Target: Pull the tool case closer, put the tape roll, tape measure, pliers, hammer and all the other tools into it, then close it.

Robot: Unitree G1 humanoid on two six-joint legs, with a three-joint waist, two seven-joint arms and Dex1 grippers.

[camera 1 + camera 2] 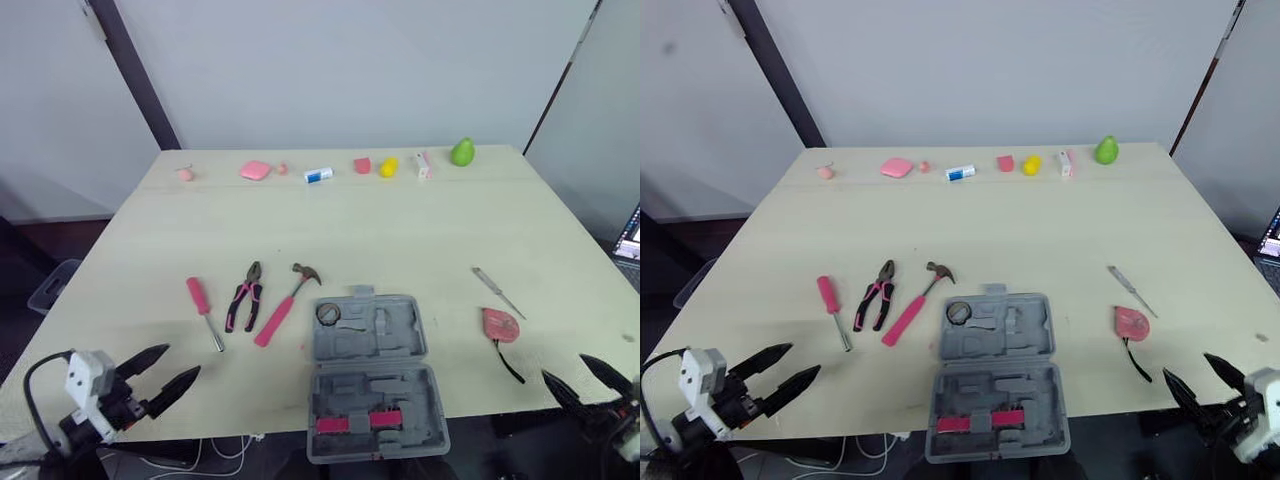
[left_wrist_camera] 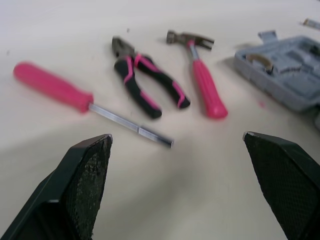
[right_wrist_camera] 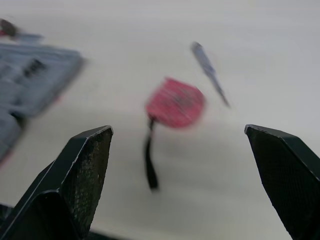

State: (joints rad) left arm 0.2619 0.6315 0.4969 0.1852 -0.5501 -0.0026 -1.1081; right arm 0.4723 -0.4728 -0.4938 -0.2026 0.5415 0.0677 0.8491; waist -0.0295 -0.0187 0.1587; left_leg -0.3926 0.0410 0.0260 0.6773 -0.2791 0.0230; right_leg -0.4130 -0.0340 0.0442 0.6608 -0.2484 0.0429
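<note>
Currently the tool case (image 1: 372, 375) lies unfolded at the near edge of the table (image 1: 400, 230), its long axis running straight away from the robot. The left gripper (image 1: 181, 359) and right gripper (image 1: 564, 367) hover empty, jaws spread wide.

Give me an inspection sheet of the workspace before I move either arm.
Surface: pale wooden table, no spills seen.
Job's things: tool case open at the near edge, tape roll in its far half; screwdriver, pliers and hammer lie to its left; tape measure and thin metal tool to its right.
Clutter: row of small toys along the far edge, a green pear among them.
Grippers: left gripper and right gripper open, empty, by the near edge.
Cables: white cables below the near edge.
Surroundings: white walls, dark post.
</note>
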